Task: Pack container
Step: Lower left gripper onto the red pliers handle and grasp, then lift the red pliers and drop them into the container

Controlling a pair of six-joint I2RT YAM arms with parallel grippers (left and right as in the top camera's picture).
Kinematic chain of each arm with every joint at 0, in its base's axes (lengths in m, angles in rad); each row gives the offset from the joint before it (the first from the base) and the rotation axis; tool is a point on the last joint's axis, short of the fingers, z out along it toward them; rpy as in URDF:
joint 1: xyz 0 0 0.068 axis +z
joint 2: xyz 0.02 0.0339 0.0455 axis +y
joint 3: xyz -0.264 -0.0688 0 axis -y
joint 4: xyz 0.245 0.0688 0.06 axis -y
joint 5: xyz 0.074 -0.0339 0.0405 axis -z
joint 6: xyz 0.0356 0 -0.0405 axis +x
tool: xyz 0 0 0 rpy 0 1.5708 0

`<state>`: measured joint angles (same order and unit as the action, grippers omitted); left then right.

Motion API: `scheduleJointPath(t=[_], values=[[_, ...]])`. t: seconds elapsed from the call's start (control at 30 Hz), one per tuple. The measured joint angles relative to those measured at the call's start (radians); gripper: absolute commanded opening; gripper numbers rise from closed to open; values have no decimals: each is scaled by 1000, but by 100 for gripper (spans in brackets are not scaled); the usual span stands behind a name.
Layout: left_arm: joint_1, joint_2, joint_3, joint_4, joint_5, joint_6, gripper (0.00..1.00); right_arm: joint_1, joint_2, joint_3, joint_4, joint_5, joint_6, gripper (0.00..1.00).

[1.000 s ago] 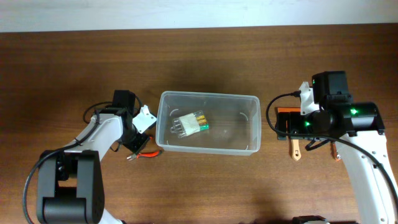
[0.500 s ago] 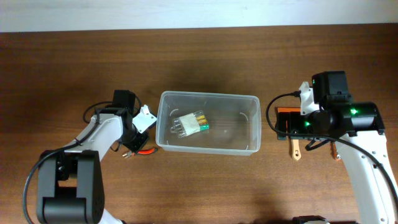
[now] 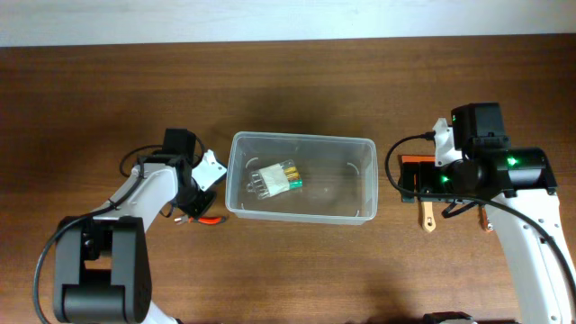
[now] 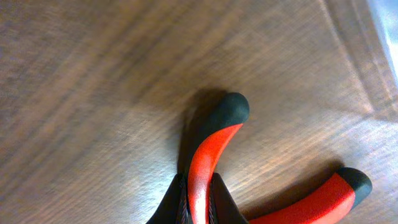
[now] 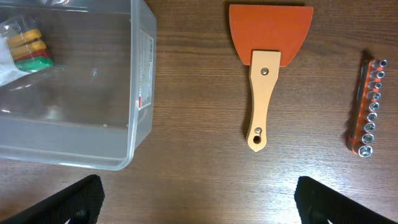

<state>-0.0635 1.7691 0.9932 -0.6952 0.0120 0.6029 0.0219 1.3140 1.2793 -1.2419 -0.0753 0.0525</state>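
At the middle of the worktop point(image 3: 288, 270) we see the container point(image 3: 301, 136), with a packet point(image 3: 276, 180) of coloured bits lying inside. Just left of it, the left gripper point(image 4: 199, 200) looks clamped on one red handle of the pliers point(image 4: 210, 146), though little of its fingers shows. The right gripper point(image 5: 198, 202) hangs with jaws wide apart between the container's right end and a scraper point(image 5: 266, 68). A socket rail point(image 5: 368, 106) lies further right.
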Motion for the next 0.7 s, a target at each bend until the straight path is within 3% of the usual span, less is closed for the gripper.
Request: scheduleJointPath(t=[0.27,0.5,0.7], values=[[28,8,149,-101,-46,-22,2,0,0,0,-3,0,0,99],[68,8,387,-251,-57,-47,2,0,0,0,-3,0,0,99],[-28,-5,639,-452,-44,-39,2,0,0,0,-4,0,0,99]])
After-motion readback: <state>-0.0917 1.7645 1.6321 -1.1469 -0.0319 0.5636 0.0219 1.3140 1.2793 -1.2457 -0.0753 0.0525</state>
